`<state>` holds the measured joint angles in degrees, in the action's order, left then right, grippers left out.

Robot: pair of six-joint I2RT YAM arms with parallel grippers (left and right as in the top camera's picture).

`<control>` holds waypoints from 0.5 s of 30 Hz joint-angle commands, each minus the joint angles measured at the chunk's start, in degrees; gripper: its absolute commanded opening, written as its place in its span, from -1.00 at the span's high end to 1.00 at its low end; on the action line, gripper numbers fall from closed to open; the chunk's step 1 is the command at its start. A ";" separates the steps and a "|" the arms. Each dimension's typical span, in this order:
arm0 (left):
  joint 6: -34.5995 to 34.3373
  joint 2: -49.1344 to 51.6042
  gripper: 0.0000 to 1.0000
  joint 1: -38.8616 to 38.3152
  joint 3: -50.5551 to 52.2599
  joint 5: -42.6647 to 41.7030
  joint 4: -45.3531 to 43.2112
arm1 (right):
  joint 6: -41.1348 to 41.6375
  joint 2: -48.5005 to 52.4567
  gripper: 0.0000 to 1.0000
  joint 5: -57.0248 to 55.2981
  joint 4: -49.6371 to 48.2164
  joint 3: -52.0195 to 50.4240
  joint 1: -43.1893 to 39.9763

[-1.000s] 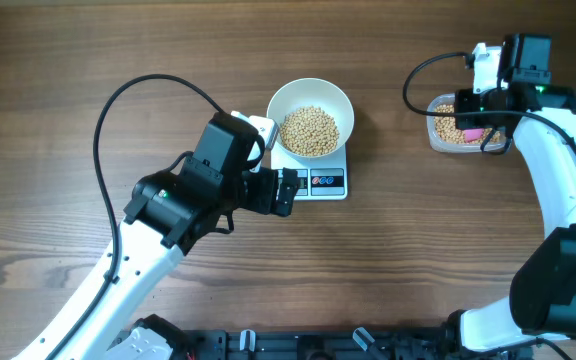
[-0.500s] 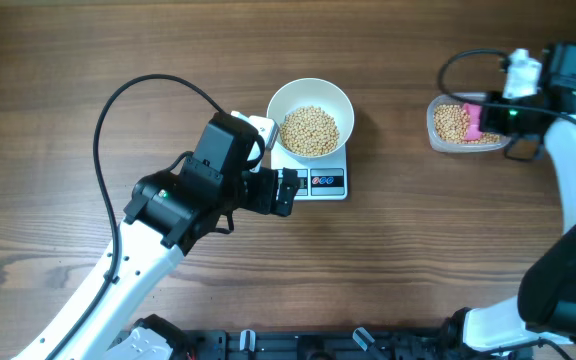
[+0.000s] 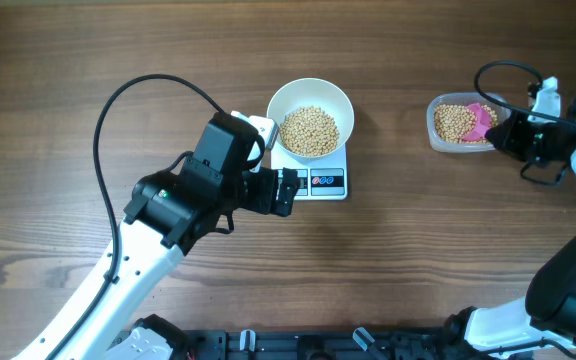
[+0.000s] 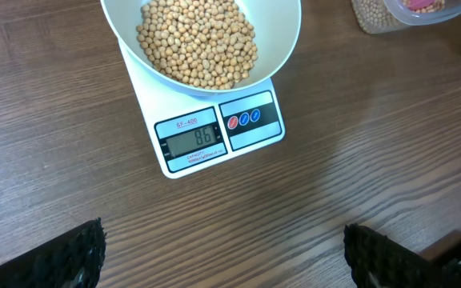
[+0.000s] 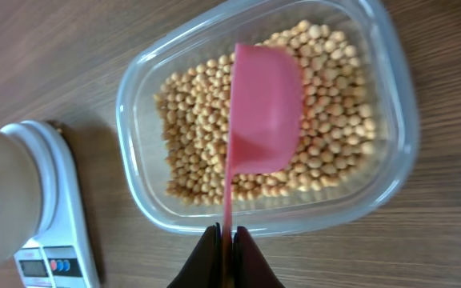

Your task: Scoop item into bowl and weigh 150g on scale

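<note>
The white bowl (image 3: pixel 310 92) stands on the white scale (image 3: pixel 320 184) and holds a heap of beige beans (image 3: pixel 310 131). In the left wrist view the scale (image 4: pixel 214 140) shows 86 under the bowl (image 4: pixel 285 50). My left gripper (image 4: pixel 226 260) hovers open over bare wood just in front of the scale, holding nothing. My right gripper (image 5: pixel 227 240) is shut on the thin handle of a pink scoop (image 5: pixel 264 112). The scoop's cup lies over the beans (image 5: pixel 190 144) in the clear tub (image 5: pixel 394 164). No beans show on the scoop.
The clear tub (image 3: pixel 436 132) sits at the far right, well apart from the scale. My left arm (image 3: pixel 183 195) lies across the table left of the scale, with a black cable (image 3: pixel 118 100) looping above it. Black fixtures (image 3: pixel 298 345) line the front edge.
My right gripper has drawn back to the right of the tub, bringing the pink scoop down over the beans. The left arm, bowl and scale have not moved.
</note>
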<state>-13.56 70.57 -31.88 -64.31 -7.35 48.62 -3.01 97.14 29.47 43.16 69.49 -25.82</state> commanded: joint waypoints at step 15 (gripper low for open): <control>1.18 -0.04 -1.00 -0.26 0.24 0.55 0.00 | 1.51 1.03 0.91 6.14 -0.48 -0.61 0.07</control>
<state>-13.56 70.57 -31.88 -64.31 -7.35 48.62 -1.72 97.19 31.14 42.78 69.43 -25.82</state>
